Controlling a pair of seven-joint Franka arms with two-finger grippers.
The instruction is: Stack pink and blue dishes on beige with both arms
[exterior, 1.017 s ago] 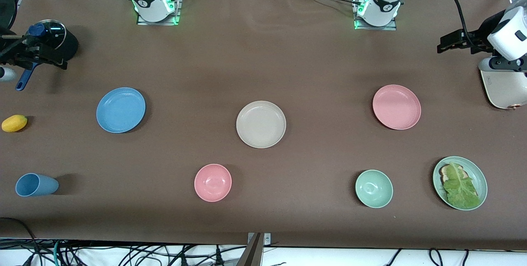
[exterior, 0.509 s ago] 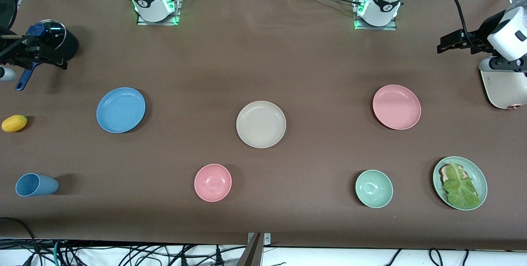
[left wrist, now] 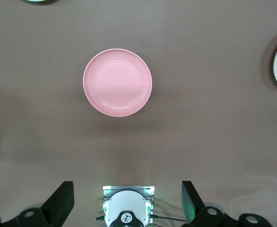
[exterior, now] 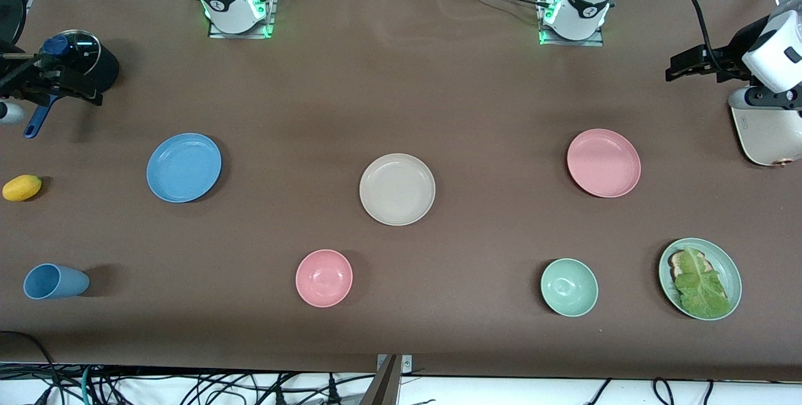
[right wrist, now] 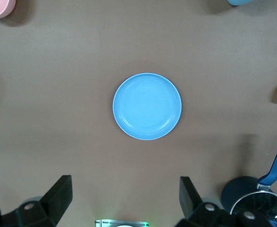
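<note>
The beige plate (exterior: 397, 189) lies mid-table. The blue plate (exterior: 183, 167) is beside it toward the right arm's end, and the pink plate (exterior: 603, 162) toward the left arm's end. All three lie apart, with nothing on them. My left gripper (exterior: 673, 65) hangs high at its end of the table, above the toaster, open and holding nothing. Its wrist view looks down on the pink plate (left wrist: 117, 82) past the open left gripper (left wrist: 126, 201). My right gripper (exterior: 84, 86) hangs high over the pot, open. Its wrist view shows the blue plate (right wrist: 147, 106) past the open right gripper (right wrist: 124, 198).
Nearer the front camera sit a pink bowl (exterior: 324, 278), a green bowl (exterior: 569, 287), a green plate with toast and lettuce (exterior: 733, 279) and a tipped blue cup (exterior: 55, 281). A yellow fruit (exterior: 22, 187), a lidded pot (exterior: 106, 66) and a cream toaster (exterior: 767, 138) stand at the table's ends.
</note>
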